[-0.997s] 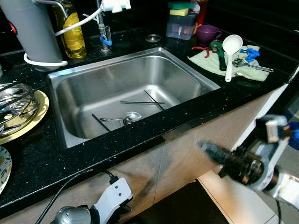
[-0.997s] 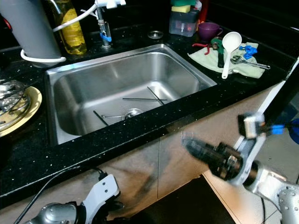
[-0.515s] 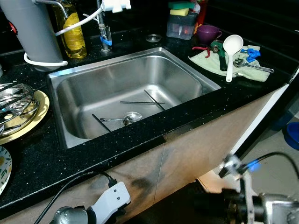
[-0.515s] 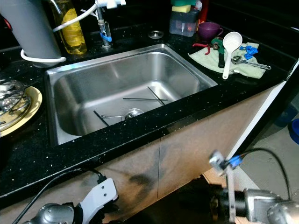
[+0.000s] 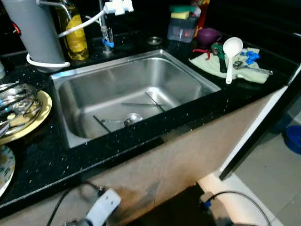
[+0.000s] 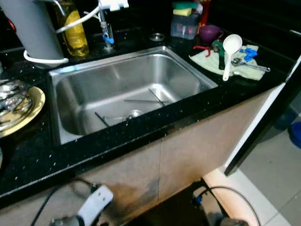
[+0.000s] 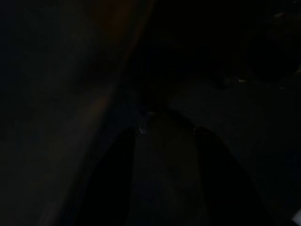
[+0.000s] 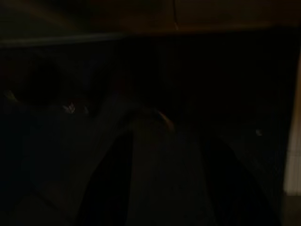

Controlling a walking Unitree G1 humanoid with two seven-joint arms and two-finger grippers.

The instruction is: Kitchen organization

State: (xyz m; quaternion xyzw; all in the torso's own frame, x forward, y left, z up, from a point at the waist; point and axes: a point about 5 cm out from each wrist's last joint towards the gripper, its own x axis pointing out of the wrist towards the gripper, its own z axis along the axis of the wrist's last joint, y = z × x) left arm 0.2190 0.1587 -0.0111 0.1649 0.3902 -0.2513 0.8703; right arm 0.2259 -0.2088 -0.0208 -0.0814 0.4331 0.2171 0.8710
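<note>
The left gripper (image 7: 164, 188) hangs in deep shade under the counter; its two dark fingers (image 7: 115, 188) stand apart with nothing between them. At the left edge of the head view a yellow plate (image 5: 40, 117) carries a pile of glass lids (image 5: 16, 101), with a patterned plate (image 5: 4, 169) below it. In the upper left stand a grey cylinder (image 5: 30, 30) and, beside it, a bottle (image 5: 75, 28) of yellow oil. In the middle, the steel sink (image 5: 188, 77) sunk in the black countertop (image 5: 47, 160) holds a spoon (image 5: 124, 120) by the drain and several thin dark sticks (image 5: 141, 104) lying flat on its floor. At the upper right a clear tub (image 5: 181, 30) has a yellow-green sponge (image 5: 181, 11) on top, with a purple cup (image 5: 208, 35) beside it. A pale green cloth (image 5: 244, 73) carries a white ladle (image 5: 230, 54), a wrench (image 5: 254, 69) and a blue item. The right gripper (image 8: 164, 183) is also in darkness, its fingers likewise parted and empty.
</note>
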